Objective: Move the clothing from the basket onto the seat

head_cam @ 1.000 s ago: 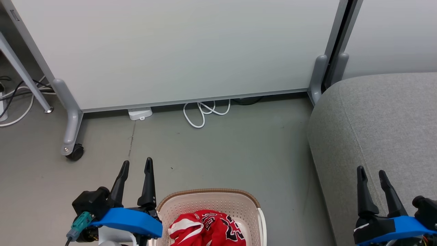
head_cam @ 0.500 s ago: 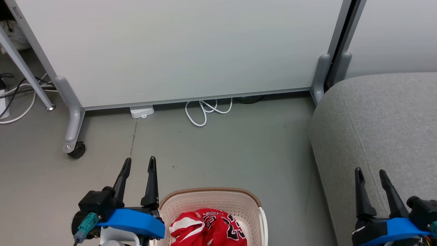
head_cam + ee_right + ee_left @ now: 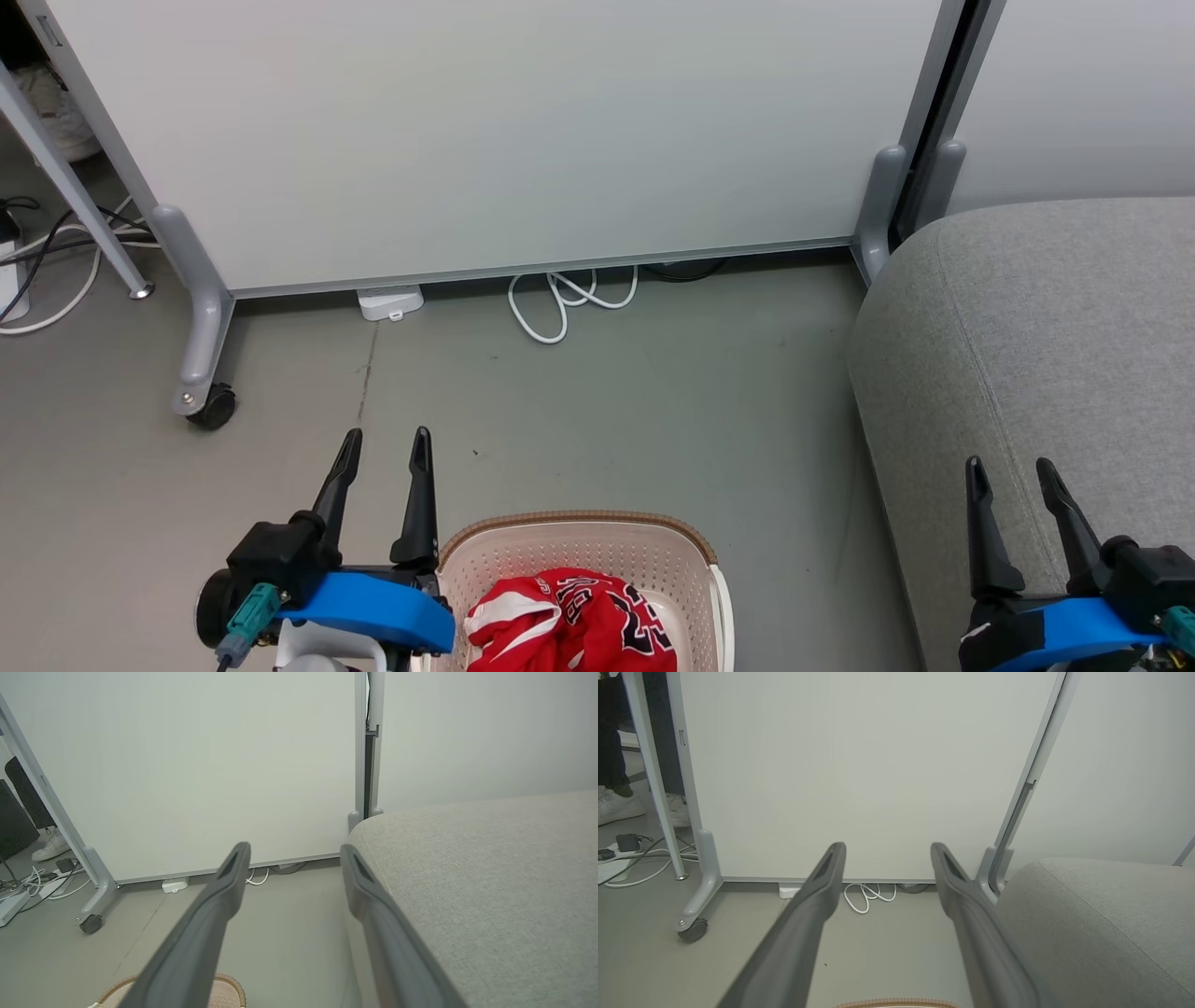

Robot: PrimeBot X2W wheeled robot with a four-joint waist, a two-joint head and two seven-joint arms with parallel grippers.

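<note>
soft red clothing (image 3: 569, 621), perforated basket (image 3: 607, 551)

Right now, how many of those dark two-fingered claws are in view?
2. The left gripper is beside the cream-white perforated plastic basket; the right gripper is at the large grey fabric seat's edge.

The grey floor (image 3: 607, 411) carries the basket (image 3: 560, 553) at its near edge, the seat (image 3: 1046, 327) along its right side, and a coiled white cable (image 3: 558, 313) and small white box (image 3: 390, 301) at its far edge.
</note>
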